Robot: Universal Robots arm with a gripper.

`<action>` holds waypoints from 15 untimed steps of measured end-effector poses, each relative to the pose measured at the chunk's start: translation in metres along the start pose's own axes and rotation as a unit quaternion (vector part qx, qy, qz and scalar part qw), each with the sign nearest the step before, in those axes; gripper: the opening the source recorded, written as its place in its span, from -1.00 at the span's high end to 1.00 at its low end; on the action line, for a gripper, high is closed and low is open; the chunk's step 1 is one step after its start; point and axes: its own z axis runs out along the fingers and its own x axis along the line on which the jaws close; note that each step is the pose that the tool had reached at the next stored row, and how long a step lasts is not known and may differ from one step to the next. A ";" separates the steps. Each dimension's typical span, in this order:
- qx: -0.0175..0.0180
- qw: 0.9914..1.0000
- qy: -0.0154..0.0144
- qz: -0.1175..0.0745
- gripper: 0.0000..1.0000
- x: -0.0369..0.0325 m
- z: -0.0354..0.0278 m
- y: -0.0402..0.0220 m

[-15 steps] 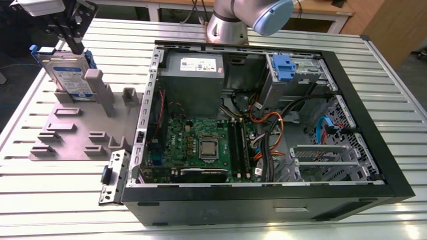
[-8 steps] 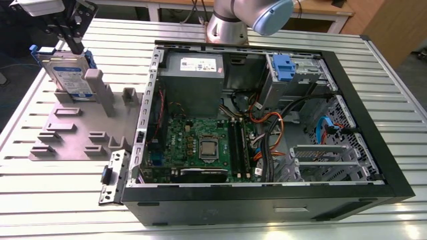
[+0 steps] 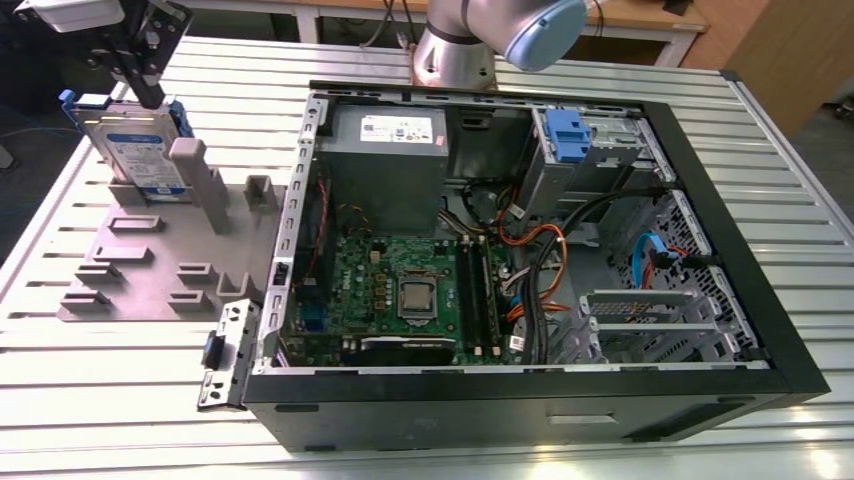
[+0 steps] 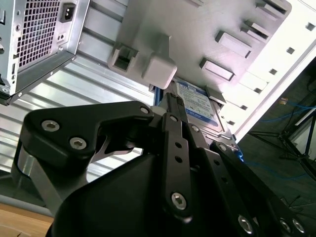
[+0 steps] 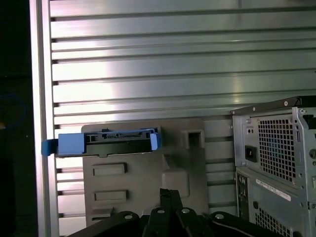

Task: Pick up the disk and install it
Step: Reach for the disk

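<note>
The gripper (image 3: 150, 98) hangs right over the disk (image 3: 138, 150). The disk is just under it, standing on its edge in the grey holder (image 3: 160, 265). Its long, thin top edge points up at the gripper, with a blue tab (image 5: 49, 146) sticking out at the end. The gripper is shut, with nothing in it. A tall grey post (image 3: 188, 185) stands just beside the disk. Straight up is open air. The open computer case (image 3: 534, 250) sits off to the gripper's side, past the holder.

gripper (image 3: 146, 90) over disk (image 3: 138, 152), upright in grey holder (image 3: 150, 262)
</note>
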 end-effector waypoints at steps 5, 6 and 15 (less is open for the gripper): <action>0.000 1.000 0.000 0.000 0.79 0.0073 0.0000 -0.0004; 0.000 1.000 0.000 0.000 0.79 0.0090 0.0001 -0.0005; 0.000 1.000 0.000 0.000 0.79 0.0171 0.0001 -0.0008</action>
